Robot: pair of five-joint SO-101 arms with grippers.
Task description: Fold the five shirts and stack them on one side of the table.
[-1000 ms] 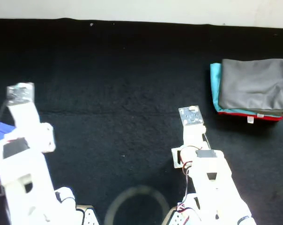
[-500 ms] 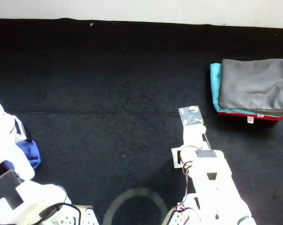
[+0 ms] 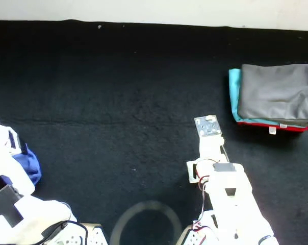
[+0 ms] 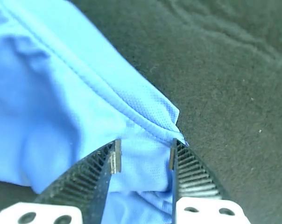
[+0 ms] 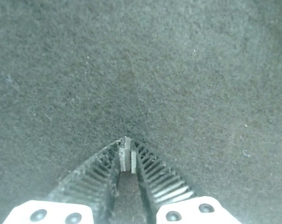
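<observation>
A crumpled blue shirt (image 3: 29,164) lies at the table's left edge, half hidden under my left arm (image 3: 11,204). In the left wrist view my left gripper (image 4: 143,156) stands open, its fingers (image 4: 114,157) straddling a hemmed corner of the blue shirt (image 4: 61,107). A stack of folded shirts (image 3: 276,94), grey on top with teal and red below, rests at the right edge. My right gripper (image 5: 127,156) is shut with nothing in it, just above bare black cloth. Seen from above, the right arm (image 3: 215,163) sits at front centre-right.
The table is covered with a black cloth (image 3: 128,87). A white wall runs along the far edge (image 3: 154,10). A faint ring mark (image 3: 146,219) shows on the cloth near the front, between the arm bases.
My left arm swung from beside the middle-left of the table out to the left edge and came down over the blue shirt. The right arm has not moved.
</observation>
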